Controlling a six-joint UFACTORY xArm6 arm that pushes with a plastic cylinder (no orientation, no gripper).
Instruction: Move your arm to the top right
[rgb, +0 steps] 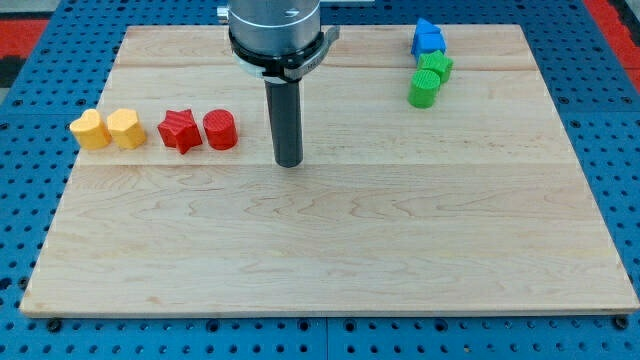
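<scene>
Nearest the camera, the wooden counter (330, 260) is seen as a broad stretch of pale planks, and it is framed by blue pegboard (610, 120) on all sides, with a patch of red surface (30, 25) at the view's top left. Up from that bare wood, my tip (289, 163) is found planted on the board a little left of centre, the dark rod rising straight to the grey arm mount (275, 35) at the view's top edge. No gripper is carried by this arm, so nothing is clasped or let go; only a plain rod is presented.

Just to the left of my tip, though not touching it, a red cylinder (220, 130) is set, and right against that one a red star block (180, 131) is placed. Further left, near the counter's left edge, two yellow blocks are lined up side by side: a yellow hexagonal block and, beside it, a yellow heart-like block (90, 130). All four are strung along one row, level with the rod's lower part.

Over at the view's top right, well apart from my tip, a tight cluster is seen. Two blue blocks (428, 40), a triangle and a cube, are at the top, a green block (436, 67) is tucked just below them, and a green cylinder (424, 90) is pressed in beneath that. That top right corner of the counter is far from my tip.
</scene>
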